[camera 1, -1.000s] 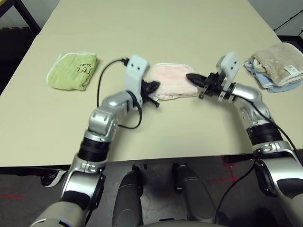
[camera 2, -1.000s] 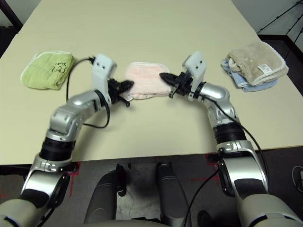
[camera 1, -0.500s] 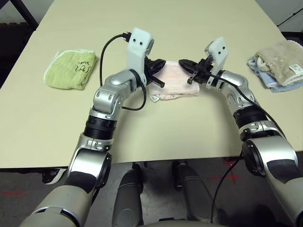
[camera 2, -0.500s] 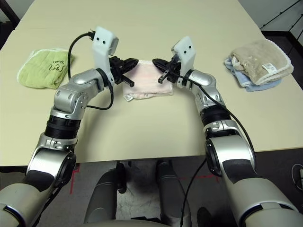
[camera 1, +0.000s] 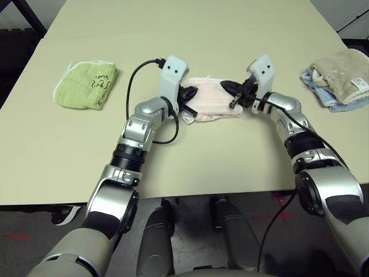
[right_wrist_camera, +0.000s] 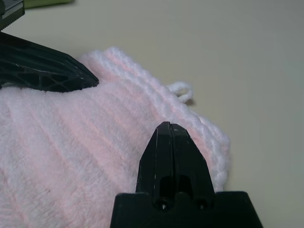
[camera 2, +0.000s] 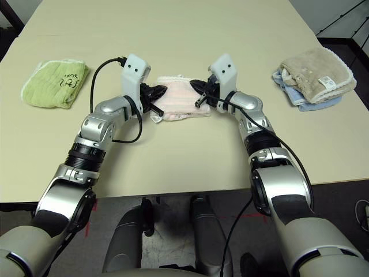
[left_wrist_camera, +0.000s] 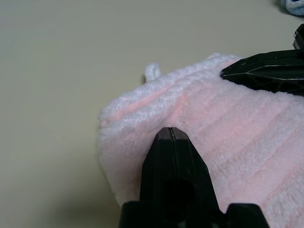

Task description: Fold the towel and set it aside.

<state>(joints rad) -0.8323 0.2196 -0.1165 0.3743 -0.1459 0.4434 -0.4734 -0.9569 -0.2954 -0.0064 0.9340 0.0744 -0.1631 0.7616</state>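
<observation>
Towel lies folded into a compact pad on the table, about midway between its left and right edges and well in from the near edge. The left fingers are pressed together over one side of it, and the right fingers are likewise shut over the other, with no cloth pinched in either pair. Half a second ago both pairs reach further toward the table's far edge, their tips close together; now they are back over the towel, a little wider apart. The towel itself lies where it did, so this looks like patting or smoothing the fold, not carrying.

Around the tips the pile dips softly, and a small loop sticks out past the trimmed edge. Further out, the green towel is toward the table's left edge; the beige towel rests on the blue towel near the right edge. Folding seems nearly complete, while setting aside is still to do and probably needs a grip or a push.
</observation>
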